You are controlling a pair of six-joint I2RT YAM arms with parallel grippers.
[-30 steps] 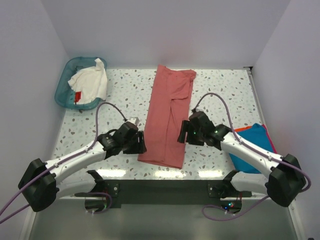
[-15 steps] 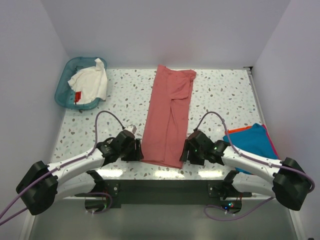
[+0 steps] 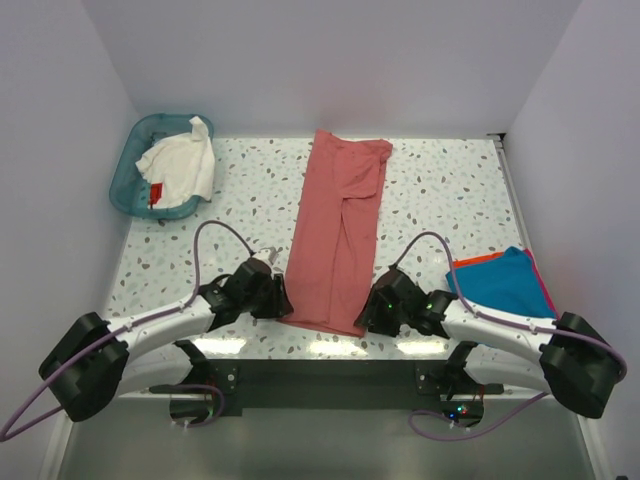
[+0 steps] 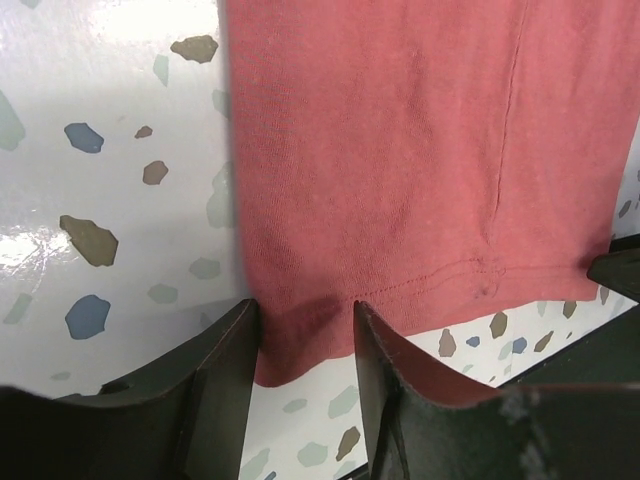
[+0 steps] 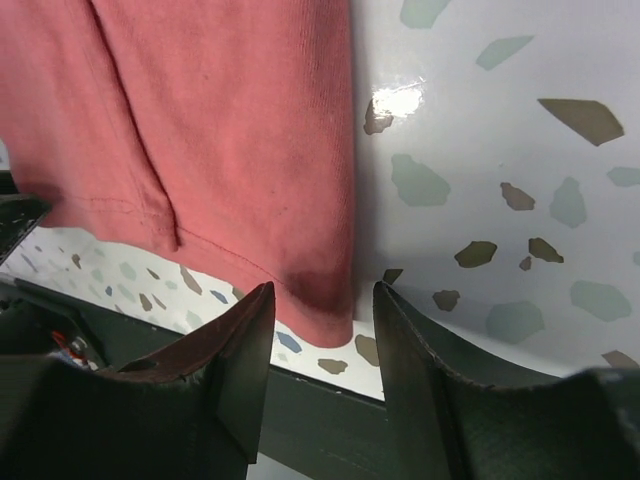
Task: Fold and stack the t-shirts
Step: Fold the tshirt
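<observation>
The salmon-red t-shirt (image 3: 335,235) lies folded lengthwise in a long strip down the middle of the table. My left gripper (image 3: 283,303) is open, its jaws straddling the strip's near left corner (image 4: 300,340). My right gripper (image 3: 365,318) is open, its jaws straddling the near right corner (image 5: 325,300). The white t-shirt (image 3: 183,165) with a small red tag lies in the teal basket (image 3: 128,170). The folded teal-blue t-shirt (image 3: 505,285) rests on the orange-red one (image 3: 478,260) at the right edge.
The table's near edge (image 3: 320,350) runs just under both grippers, with the dark mounting bar below it. White walls close in the left, back and right sides.
My right gripper has moved toward me along the strip's right side, down to its near corner; the left has barely moved along the strip. The shirt has not moved.
</observation>
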